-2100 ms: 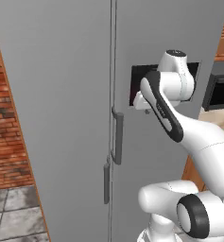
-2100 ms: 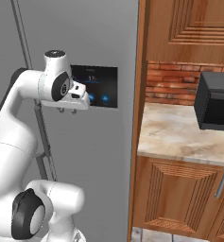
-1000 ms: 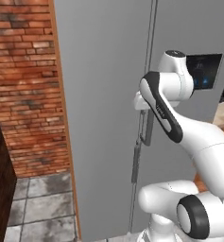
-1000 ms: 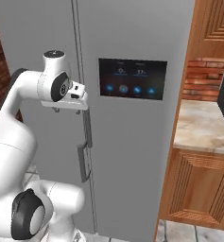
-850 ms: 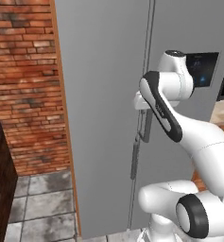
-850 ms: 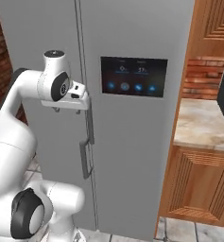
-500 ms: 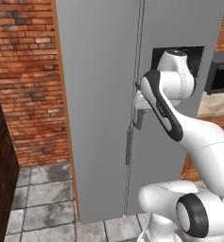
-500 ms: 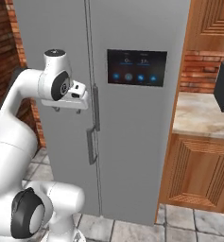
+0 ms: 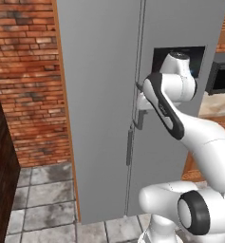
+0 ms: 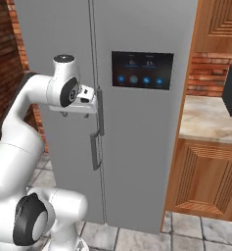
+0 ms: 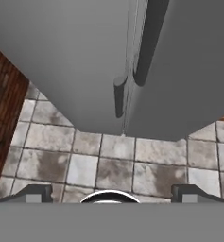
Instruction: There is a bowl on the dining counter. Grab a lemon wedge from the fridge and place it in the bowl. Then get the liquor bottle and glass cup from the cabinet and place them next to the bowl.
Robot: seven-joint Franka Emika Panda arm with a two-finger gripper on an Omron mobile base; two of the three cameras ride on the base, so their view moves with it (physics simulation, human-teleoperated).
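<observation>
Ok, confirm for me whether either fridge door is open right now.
No. In the right base view both doors of the fridge sit flush and closed, with the two handles side by side at the centre seam.

Brick wall (image 9: 31,76) left of fridge (image 9: 99,95), counter (image 10: 210,122) right.

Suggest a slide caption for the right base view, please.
Open gripper poised beside the closed fridge's door handles, doors not yet opened.

Arm raised, bent forward, fingers (image 11: 38,192) wide apart
</observation>
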